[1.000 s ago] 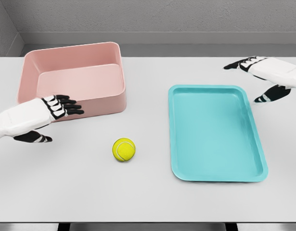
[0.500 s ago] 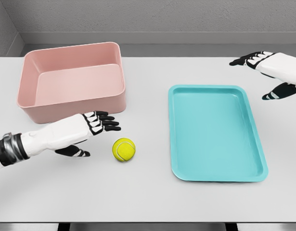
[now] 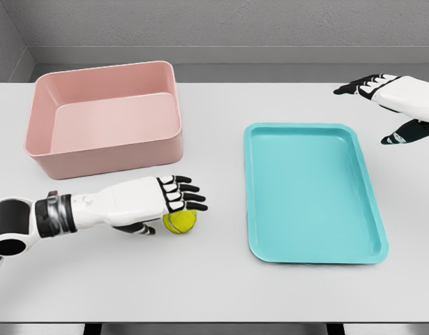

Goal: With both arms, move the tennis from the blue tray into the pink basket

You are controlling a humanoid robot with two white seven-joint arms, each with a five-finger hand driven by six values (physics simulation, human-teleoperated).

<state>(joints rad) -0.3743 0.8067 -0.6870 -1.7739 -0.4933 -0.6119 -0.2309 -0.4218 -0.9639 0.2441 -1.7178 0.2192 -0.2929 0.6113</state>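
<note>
The yellow tennis ball (image 3: 182,222) lies on the white table between the pink basket (image 3: 102,118) and the blue tray (image 3: 310,192), not in either. My left hand (image 3: 174,205) hovers right over the ball with its fingers spread, partly covering the ball's top; I see no grasp on it. The tray holds nothing. My right hand (image 3: 381,105) hangs open above the table at the far right, beyond the tray's upper right corner.
The pink basket stands at the back left with nothing in it. The table's front edge (image 3: 214,322) runs along the bottom. A grey wall lies behind the table.
My left arm has swept right and forward from beside the basket until the hand is over the ball. The right hand drew back slightly to the right. The ball has not moved.
</note>
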